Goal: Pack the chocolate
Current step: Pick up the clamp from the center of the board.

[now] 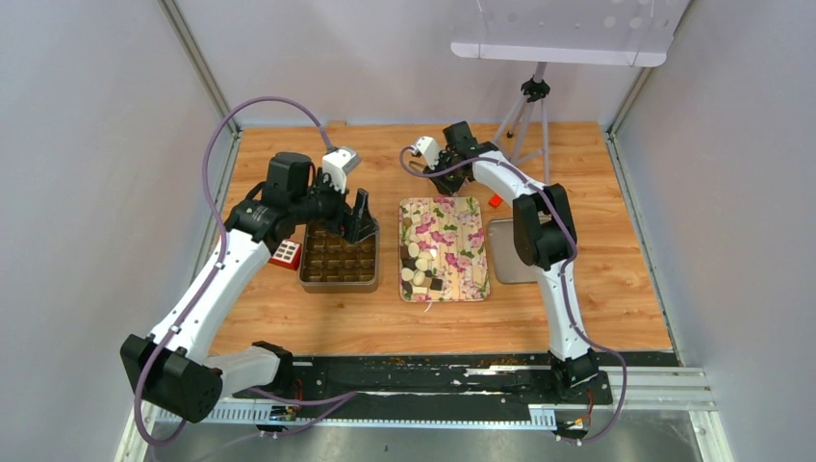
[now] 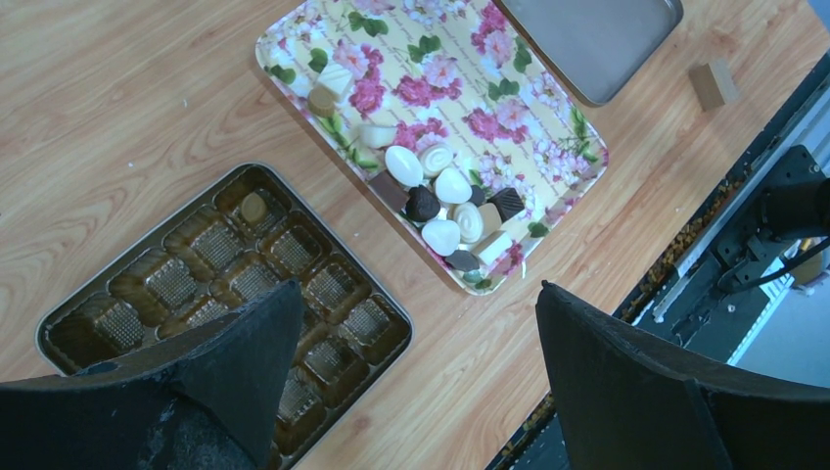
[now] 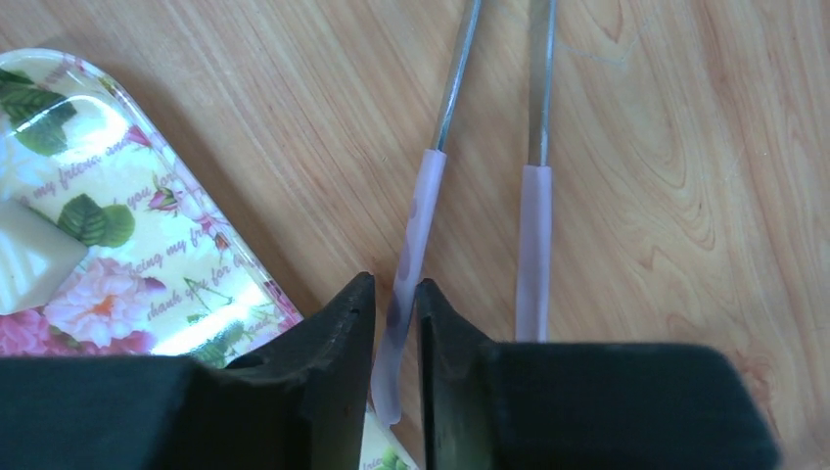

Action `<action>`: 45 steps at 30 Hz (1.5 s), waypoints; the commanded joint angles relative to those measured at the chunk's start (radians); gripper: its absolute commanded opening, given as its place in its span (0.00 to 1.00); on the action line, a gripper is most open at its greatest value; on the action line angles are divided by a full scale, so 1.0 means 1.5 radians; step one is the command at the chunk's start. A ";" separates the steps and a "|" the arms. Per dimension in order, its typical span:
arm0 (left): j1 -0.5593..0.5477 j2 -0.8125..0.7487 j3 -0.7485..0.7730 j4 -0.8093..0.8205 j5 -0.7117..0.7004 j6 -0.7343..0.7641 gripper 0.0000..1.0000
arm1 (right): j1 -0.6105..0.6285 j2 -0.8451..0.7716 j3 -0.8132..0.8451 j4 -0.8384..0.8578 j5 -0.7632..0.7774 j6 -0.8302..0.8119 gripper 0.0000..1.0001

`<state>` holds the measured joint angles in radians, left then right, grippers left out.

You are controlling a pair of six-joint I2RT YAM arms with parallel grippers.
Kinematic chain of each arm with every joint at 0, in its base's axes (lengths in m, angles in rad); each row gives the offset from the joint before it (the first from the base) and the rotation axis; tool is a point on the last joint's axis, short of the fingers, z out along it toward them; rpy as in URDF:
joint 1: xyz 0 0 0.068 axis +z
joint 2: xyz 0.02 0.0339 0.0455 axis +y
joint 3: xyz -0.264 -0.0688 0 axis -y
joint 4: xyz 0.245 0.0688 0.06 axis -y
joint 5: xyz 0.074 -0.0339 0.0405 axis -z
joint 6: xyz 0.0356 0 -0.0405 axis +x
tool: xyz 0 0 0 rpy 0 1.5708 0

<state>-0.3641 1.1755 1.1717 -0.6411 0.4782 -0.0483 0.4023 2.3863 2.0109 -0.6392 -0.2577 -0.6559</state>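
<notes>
right gripper pinches one leg of the tongs beside the floral tray, likely for lifting chocolate; left gripper hangs wide open over the box.

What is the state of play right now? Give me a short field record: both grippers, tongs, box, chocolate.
left gripper: open, empty, above the box
right gripper: jaws close together around one arm of the tongs; firm grip not clear
tongs: lying on the table, beside the floral tray's corner
box: one tan round piece in a corner compartment; other visible compartments empty
chocolate: the rest lies on the floral tray, mostly toward its arm-side end
</notes>
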 commanded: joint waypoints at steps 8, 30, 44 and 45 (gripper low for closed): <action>0.005 0.004 0.037 0.019 -0.027 0.047 0.95 | -0.014 -0.094 0.003 -0.012 -0.065 -0.014 0.00; 0.005 -0.033 0.059 0.026 0.350 0.459 1.00 | 0.033 -0.645 -0.414 -0.145 -0.465 -0.099 0.00; -0.112 0.096 0.203 -0.125 0.264 0.541 0.75 | 0.063 -0.709 -0.438 -0.090 -0.448 -0.064 0.00; -0.112 0.096 0.202 -0.111 0.259 0.530 0.74 | 0.063 -0.711 -0.438 -0.089 -0.448 -0.063 0.00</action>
<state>-0.5236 1.3148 1.4494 -0.8268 0.9398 0.7784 0.4892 1.3518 1.3338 -0.8299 -0.9085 -0.7563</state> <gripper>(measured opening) 0.762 0.030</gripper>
